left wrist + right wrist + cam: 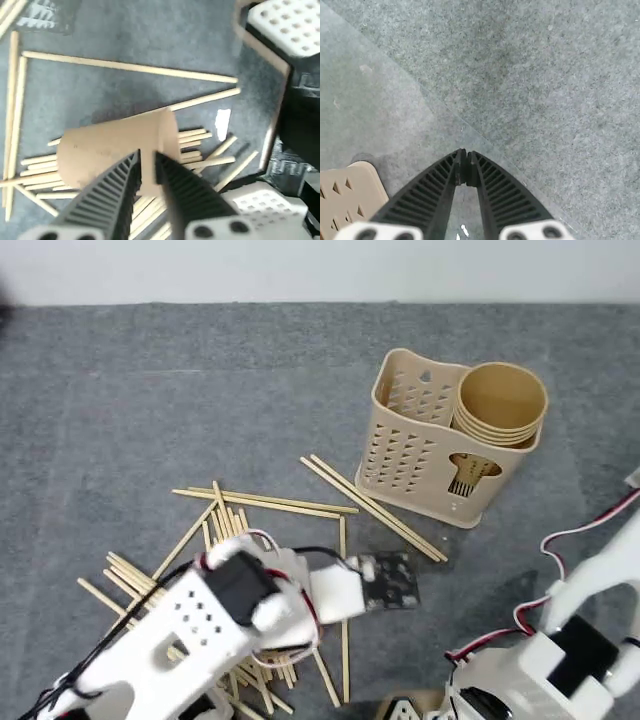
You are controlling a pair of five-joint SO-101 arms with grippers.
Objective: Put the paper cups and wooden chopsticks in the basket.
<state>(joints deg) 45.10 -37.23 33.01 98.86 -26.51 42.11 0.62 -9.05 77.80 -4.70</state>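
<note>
Lower left in the high view, the left arm (pixel 190 630) is white plastic with a perforated panel, a black motor block and red, black and white cables looped over it. The right arm (pixel 575 640), lower right, is white with a black block and similar cables. The right end effector (pixel 466 156) has black ribbed fingers (pixel 430 195).

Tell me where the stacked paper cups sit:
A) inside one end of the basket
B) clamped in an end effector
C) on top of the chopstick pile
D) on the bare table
A: the stack of paper cups stands upright in one end compartment of the basket, while the chopsticks lie loose outside it.
</note>
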